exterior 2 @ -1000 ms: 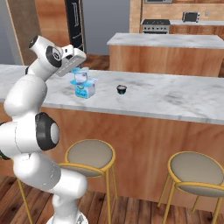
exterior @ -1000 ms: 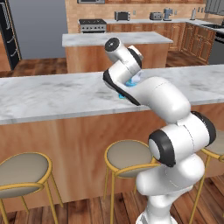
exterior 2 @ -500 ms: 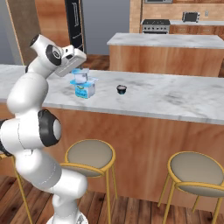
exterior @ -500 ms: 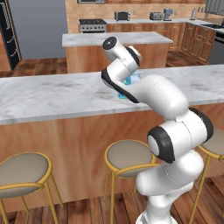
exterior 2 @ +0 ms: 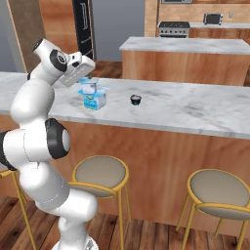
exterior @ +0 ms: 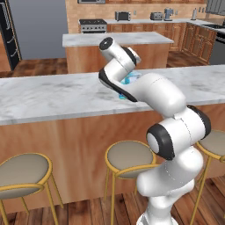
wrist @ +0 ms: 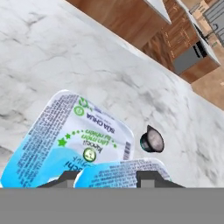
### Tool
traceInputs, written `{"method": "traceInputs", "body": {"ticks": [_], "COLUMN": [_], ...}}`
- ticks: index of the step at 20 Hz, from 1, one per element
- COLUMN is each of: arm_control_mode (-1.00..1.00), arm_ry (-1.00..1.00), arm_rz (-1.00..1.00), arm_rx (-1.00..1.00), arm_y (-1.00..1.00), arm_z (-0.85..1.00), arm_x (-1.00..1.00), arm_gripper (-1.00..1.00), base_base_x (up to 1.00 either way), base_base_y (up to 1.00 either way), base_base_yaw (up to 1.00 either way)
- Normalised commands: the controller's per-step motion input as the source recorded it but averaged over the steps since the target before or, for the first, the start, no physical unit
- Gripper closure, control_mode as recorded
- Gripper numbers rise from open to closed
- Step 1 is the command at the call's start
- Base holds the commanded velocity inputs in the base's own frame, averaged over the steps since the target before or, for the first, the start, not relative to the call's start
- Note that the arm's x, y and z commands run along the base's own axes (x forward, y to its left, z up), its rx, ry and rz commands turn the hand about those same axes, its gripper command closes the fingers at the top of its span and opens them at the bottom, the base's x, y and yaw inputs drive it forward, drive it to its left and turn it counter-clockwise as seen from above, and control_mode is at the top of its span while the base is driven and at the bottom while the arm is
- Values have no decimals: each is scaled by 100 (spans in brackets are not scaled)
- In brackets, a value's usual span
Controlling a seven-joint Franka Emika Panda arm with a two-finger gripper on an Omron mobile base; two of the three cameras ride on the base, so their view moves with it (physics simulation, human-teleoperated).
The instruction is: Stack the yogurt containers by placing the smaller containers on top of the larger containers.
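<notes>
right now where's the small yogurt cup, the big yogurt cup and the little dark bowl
small yogurt cup (exterior 2: 89,87), right base view, its side wall
big yogurt cup (wrist: 74,131), hand view, its printed lid
little dark bowl (exterior 2: 135,100), right base view, its rim

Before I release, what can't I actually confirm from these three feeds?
- Whether the smaller yogurt cup sits flush on the larger yogurt cup: the right base view is too small to show a seam.
- Both cups in the left base view: mostly hidden behind the arm.
- The small dark bowl: contents too small to tell.
</notes>
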Motion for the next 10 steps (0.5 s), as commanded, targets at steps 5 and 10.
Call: {"method": "traceInputs", "body": {"ticks": [5,10], "arm_control_mode": [-100,-100], "arm_ry": [0,0], "arm_rz": [-3,-3], "arm_rx": [0,0], "arm_y": [3,0], "arm_z": [-6,-1], "arm_x": [13,17], "arm_gripper": [100,100], "base_base_x": [0,0], "base_base_y": [0,0], "base_base_yaw": [0,0]}}
